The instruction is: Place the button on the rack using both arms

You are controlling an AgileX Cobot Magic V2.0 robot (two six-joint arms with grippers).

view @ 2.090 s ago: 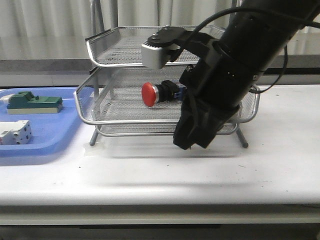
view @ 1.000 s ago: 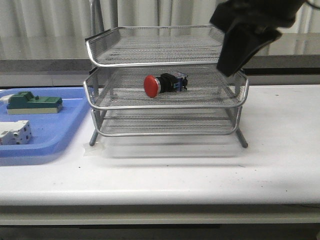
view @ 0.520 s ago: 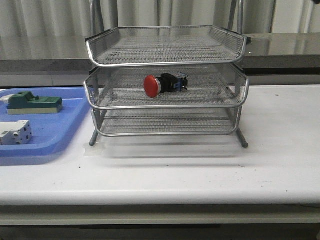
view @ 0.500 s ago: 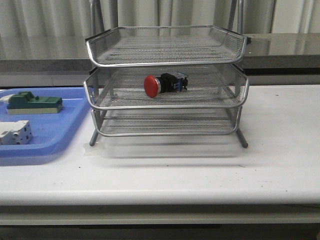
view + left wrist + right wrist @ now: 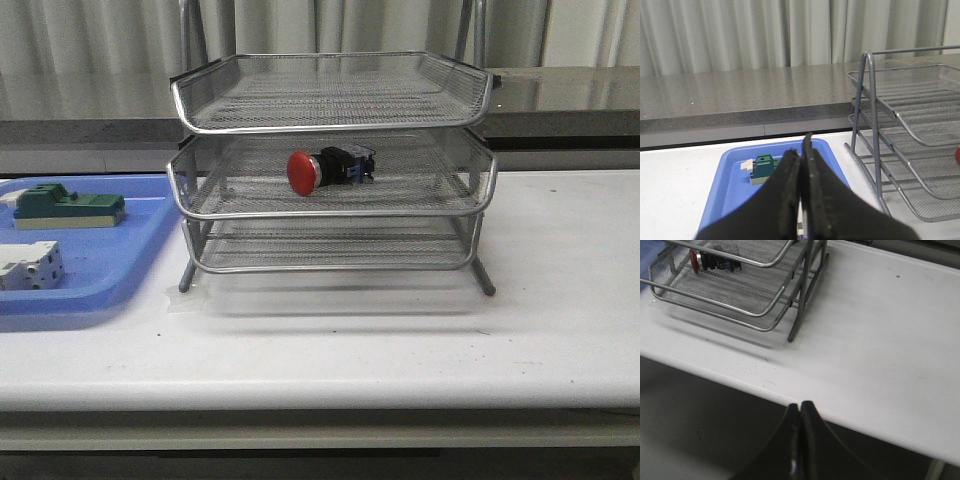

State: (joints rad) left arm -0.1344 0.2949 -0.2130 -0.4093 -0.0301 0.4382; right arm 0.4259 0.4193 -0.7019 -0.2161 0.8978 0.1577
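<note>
The button [image 5: 329,168] lies on its side in the middle tier of the rack [image 5: 331,213], a little left of the tier's centre, resting on the mesh. Its long axis runs roughly side to side across the tray, with the red cap pointing toward the left and slightly toward the front, and the blue rear block at the right end. The rack stands on the white counter [image 5: 400,340], and just beside it on the left sits a blue tray [image 5: 110,262] holding a green block [image 5: 67,206] and a white terminal block [image 5: 30,266]. The left claw [image 5: 801,162] is pressed closed with nothing between its fingers, and the right claw [image 5: 799,412] is likewise closed and empty, near the counter's front edge, well apart from the rack
</note>
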